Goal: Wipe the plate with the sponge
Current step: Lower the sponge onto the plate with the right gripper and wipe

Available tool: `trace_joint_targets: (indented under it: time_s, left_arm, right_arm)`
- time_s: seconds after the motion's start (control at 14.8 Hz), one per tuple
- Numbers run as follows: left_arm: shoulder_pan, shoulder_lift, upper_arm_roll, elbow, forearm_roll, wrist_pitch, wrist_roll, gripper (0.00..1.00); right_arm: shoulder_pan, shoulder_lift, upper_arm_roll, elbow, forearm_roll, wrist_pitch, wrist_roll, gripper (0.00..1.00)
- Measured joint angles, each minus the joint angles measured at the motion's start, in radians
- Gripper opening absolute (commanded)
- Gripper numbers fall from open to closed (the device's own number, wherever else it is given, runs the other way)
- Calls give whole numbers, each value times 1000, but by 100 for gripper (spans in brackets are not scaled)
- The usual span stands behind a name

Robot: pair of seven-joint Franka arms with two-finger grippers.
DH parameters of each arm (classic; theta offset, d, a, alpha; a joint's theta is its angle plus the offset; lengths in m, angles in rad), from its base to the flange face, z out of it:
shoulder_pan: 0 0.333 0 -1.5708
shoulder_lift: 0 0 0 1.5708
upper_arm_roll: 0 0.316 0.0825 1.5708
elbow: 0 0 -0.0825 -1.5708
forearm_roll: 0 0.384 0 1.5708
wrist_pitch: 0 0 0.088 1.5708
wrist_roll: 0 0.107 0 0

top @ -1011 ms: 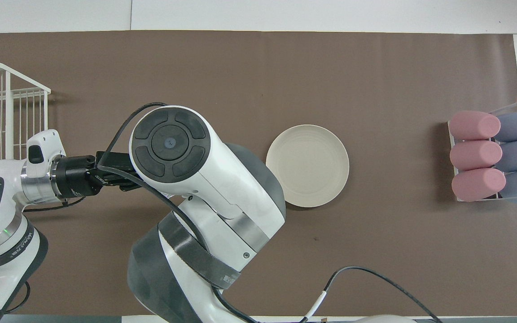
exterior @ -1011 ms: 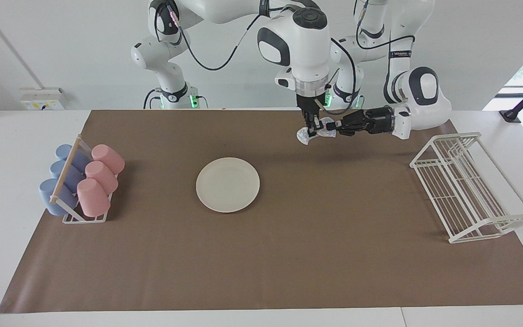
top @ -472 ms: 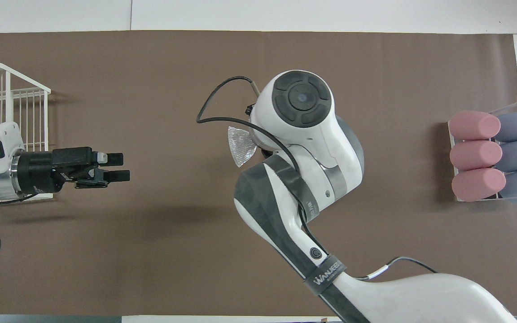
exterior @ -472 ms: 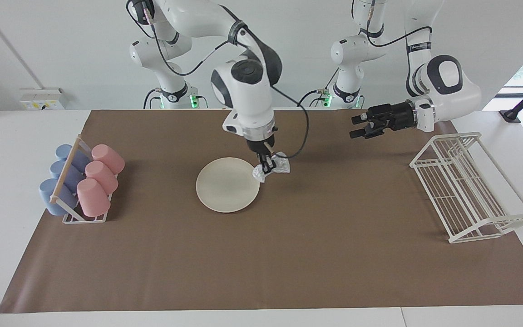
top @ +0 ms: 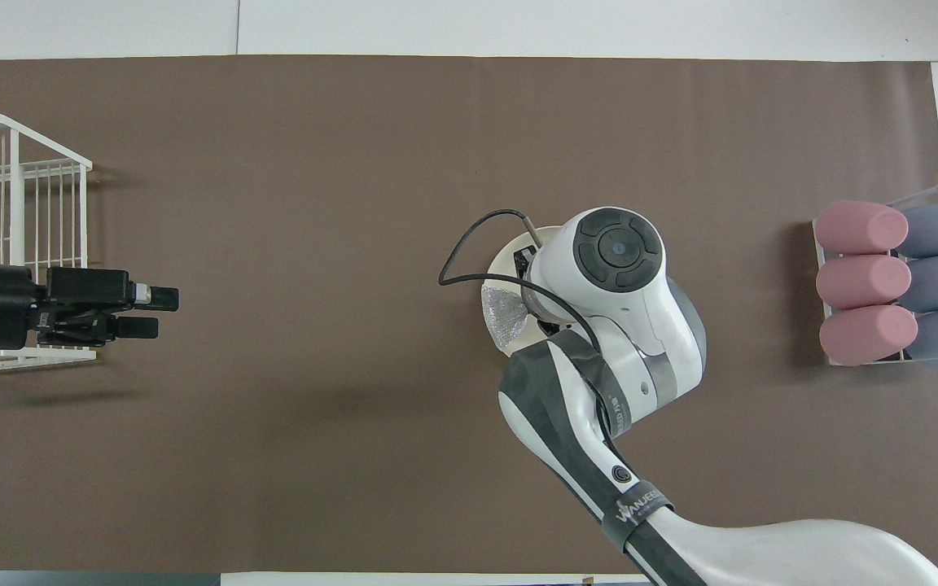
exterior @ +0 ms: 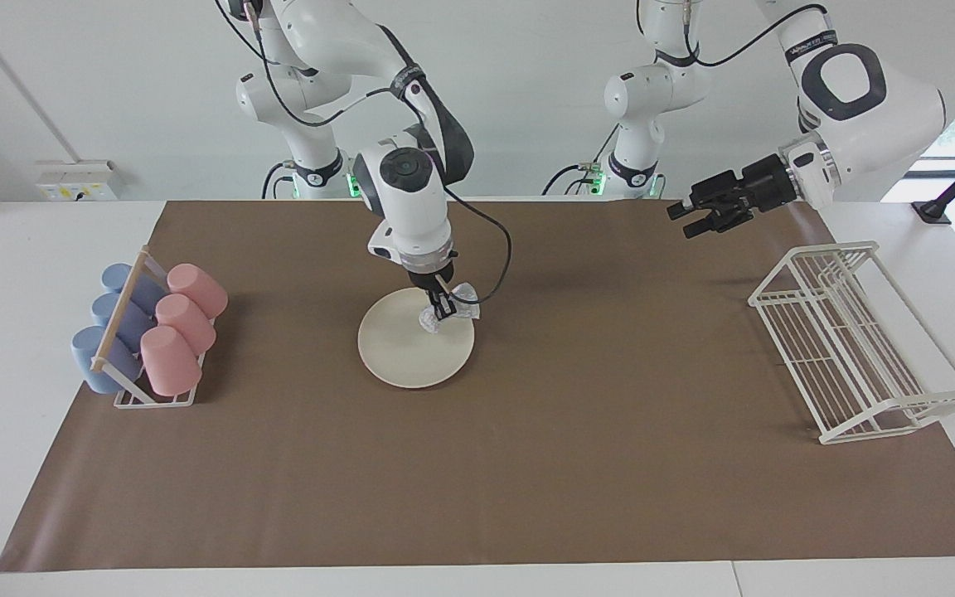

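Note:
The cream-white plate [exterior: 407,356] lies in the middle of the brown mat; in the overhead view only a sliver of the plate [top: 510,254] shows past the right arm. My right gripper [exterior: 442,308] is shut on the glittery silver sponge [exterior: 454,311] and holds it low over the part of the plate toward the left arm's end; I cannot tell whether it touches. The sponge also shows in the overhead view [top: 506,317]. My left gripper [exterior: 685,220] is open and empty, in the air beside the white wire rack; it also shows in the overhead view [top: 161,313].
A white wire dish rack [exterior: 850,348] stands at the left arm's end of the mat. A holder with pink and blue cups [exterior: 150,327] lying on their sides stands at the right arm's end. The brown mat [exterior: 527,464] covers the table.
My right gripper took the sponge from the left gripper, carried it toward the right arm's end and lowered it over the plate. My left gripper let go, opened and drew back toward the rack.

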Motion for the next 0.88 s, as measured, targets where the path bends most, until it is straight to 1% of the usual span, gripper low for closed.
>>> trace_joint_targets:
  time_s: [0.2,0.34,0.47,0.67,0.88]
  left_arm:
    - [3,0,1,0,34,1,0,100]
    - [4,0,1,0,39,1,0,100]
    - [4,0,1,0,40,1,0,100]
    - [4,0,0,0,40,2,0,100]
    - [4,1,-3,0,40,2,0,100]
  right_arm:
    - [-27,0,-1,-56,3,33,-87,0]
    - [-37,14,-1,-73,5,61,-116,0]
    - [-37,28,1,-90,5,65,-126,0]
    - [-48,34,0,-115,6,74,-206,0]
    - [-118,35,0,-119,9,88,-351,0]
